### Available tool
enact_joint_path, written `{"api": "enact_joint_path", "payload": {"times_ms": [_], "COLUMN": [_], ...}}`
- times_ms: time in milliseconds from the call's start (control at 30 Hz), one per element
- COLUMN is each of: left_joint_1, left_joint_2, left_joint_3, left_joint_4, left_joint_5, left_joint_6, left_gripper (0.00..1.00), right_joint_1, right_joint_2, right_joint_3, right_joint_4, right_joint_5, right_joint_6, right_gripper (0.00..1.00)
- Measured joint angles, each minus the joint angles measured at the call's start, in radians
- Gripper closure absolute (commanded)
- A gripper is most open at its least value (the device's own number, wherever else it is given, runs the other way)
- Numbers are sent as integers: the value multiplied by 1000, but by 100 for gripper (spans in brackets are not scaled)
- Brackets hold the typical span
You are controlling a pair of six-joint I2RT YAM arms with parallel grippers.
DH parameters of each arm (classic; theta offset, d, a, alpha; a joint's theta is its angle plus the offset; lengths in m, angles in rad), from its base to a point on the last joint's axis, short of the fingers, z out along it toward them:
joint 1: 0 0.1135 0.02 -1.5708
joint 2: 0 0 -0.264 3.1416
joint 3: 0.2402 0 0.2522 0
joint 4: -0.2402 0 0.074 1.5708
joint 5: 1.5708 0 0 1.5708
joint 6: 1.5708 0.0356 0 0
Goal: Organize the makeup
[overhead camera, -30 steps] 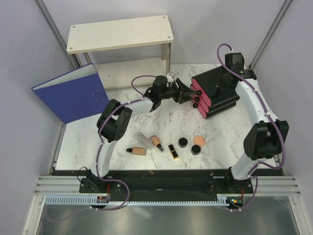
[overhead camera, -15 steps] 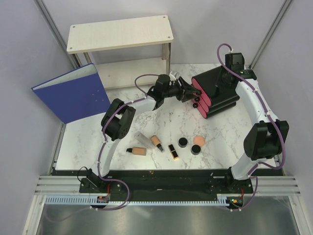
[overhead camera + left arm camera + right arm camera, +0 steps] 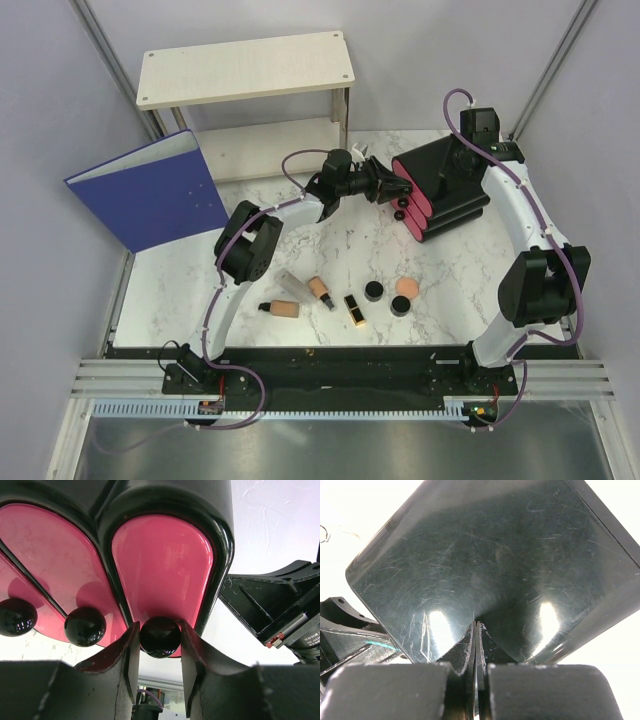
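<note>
Step judged: drawer opening. Organizer box (image 3: 450,190): closed right hand (image 3: 476,630) pressed on top; drawer knob (image 3: 159,637) pinched by left hand (image 3: 159,627). Makeup (image 3: 319,291): laid on surface (image 3: 450,270), nearward of box, well apart. Next: knob to be drawn straight outward.

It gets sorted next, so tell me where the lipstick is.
In the top view, the lipstick lies near the front, between a peach tube and a black jar.

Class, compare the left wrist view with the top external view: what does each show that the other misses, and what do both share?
Only the left wrist view shows the left gripper's jaws hugging one black drawer knob, apparently touching it. Only the top external view shows the makeup lying near the arm bases, the blue binder and the wooden shelf. Both show the black organizer with its pink drawers.
</note>
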Motion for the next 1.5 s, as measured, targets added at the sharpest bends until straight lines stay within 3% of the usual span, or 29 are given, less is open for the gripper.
{"api": "enact_joint_path", "payload": {"times_ms": [200,500,733,833,967,1133,1167,1500], "left_joint_1": [1,53,96,100,104,104,104,132], "left_joint_2": [-13,-251,-321,-321,-320,-319,-319,-368], "left_joint_3": [-50,-475,-619,-615,-589,-556,-555,-554], "left_joint_4": [59,214,264,244,210,160,151,-44], "left_joint_5": [-5,-14,31,45,66,86,89,88], "left_joint_6": [0,9,35,65,90,122,130,316], "left_gripper": [98,98,96,87,59,42,33,23], "right_joint_1": [0,0,-1,-1,-1,-1,-1,-1], "right_joint_2": [2,-1,-15,-19,-22,-24,-25,-33], "right_joint_3": [0,-25,-54,-62,-68,-73,-74,-89], "right_joint_4": [6,53,89,100,108,115,116,130], "right_joint_5": [-7,-28,-37,-44,-48,-58,-59,-66], "right_joint_6": [0,4,4,5,7,7,7,7], "right_gripper": [100,100,100,100,100,100,100,100]}}
